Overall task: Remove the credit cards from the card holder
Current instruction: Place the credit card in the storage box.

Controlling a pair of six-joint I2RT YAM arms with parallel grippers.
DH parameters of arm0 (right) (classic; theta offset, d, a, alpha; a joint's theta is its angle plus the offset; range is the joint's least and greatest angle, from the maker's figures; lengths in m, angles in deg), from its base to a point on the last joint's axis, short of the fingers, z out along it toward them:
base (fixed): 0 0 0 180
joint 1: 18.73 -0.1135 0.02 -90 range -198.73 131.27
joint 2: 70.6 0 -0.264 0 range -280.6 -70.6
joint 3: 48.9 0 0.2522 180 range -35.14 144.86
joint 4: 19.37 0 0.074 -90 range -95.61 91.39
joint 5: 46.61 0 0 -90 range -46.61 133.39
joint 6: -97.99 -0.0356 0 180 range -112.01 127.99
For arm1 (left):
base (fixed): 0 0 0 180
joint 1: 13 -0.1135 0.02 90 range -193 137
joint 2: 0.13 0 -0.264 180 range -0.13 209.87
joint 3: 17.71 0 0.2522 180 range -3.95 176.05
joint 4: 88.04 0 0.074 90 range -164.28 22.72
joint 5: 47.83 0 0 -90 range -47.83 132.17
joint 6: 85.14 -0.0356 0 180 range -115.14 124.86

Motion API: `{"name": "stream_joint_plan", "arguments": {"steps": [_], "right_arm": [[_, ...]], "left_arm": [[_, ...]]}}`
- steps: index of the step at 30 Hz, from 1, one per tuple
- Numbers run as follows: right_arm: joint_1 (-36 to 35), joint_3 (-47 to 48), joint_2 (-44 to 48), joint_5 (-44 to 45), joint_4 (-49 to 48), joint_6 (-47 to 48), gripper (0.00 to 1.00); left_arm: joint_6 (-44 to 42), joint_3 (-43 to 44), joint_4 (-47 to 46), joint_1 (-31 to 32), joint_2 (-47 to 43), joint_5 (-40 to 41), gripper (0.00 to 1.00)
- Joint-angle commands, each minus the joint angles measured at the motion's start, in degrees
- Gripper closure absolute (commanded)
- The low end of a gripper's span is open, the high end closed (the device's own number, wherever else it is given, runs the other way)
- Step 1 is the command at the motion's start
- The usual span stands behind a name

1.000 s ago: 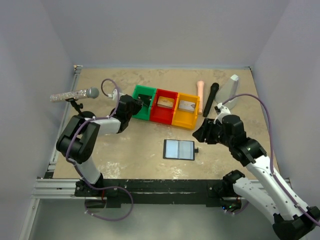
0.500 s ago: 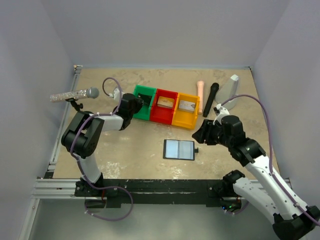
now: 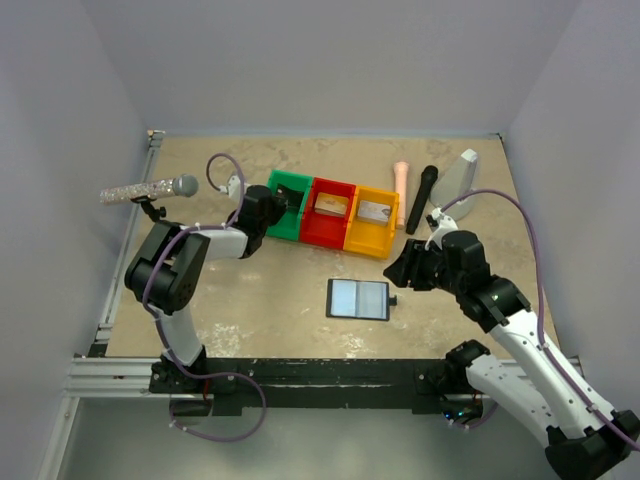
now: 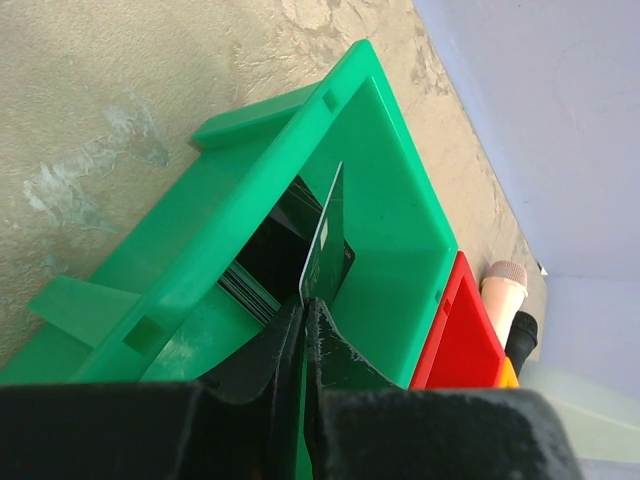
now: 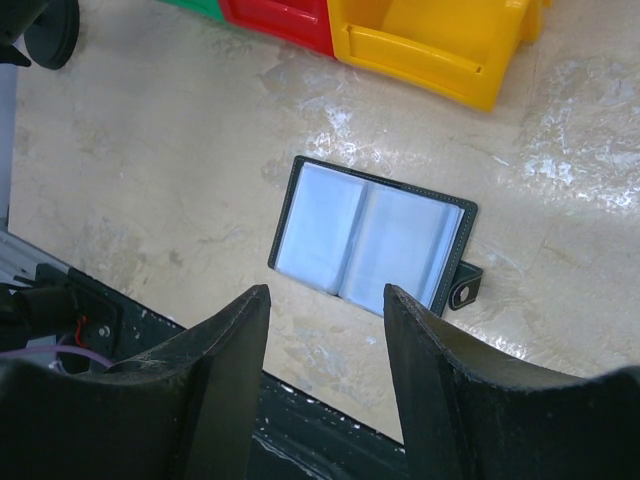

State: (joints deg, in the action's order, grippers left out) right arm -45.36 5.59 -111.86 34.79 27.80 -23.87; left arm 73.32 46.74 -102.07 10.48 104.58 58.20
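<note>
The card holder lies open on the table, pale grey-blue faces up, and also shows in the right wrist view with its black side tab. My right gripper is open and empty, above and near the holder. My left gripper is shut on a dark credit card, held on edge inside the green bin. In the top view the left gripper is at the green bin. A tan card lies in the red bin and a silvery card in the yellow bin.
The joined green, red and yellow bins stand mid-table. A glittery microphone lies at the left. A pink handle, a black microphone and a pale grey object lie at the back right.
My left arm has shifted slightly towards the green bin with the dark card in its jaws. The right arm and the card holder have not moved.
</note>
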Motion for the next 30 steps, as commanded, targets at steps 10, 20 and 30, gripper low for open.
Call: {"name": "stream_joint_plan", "arguments": {"steps": [10, 20, 30], "right_arm": [[-0.09, -1.44, 0.74, -0.54, -1.42, 0.74, 0.46], [-0.17, -2.06, 0.65, -0.54, -1.59, 0.57, 0.46], [-0.17, -2.23, -0.05, -0.63, -2.21, 0.66, 0.46]], "left_arm": [[-0.62, 2.21, 1.69, -0.72, 0.5, -1.97, 0.76], [-1.41, 3.7, 2.13, -1.6, 1.11, -3.46, 0.73], [-5.87, 3.97, 3.18, -1.78, -1.07, -4.87, 0.72]]}}
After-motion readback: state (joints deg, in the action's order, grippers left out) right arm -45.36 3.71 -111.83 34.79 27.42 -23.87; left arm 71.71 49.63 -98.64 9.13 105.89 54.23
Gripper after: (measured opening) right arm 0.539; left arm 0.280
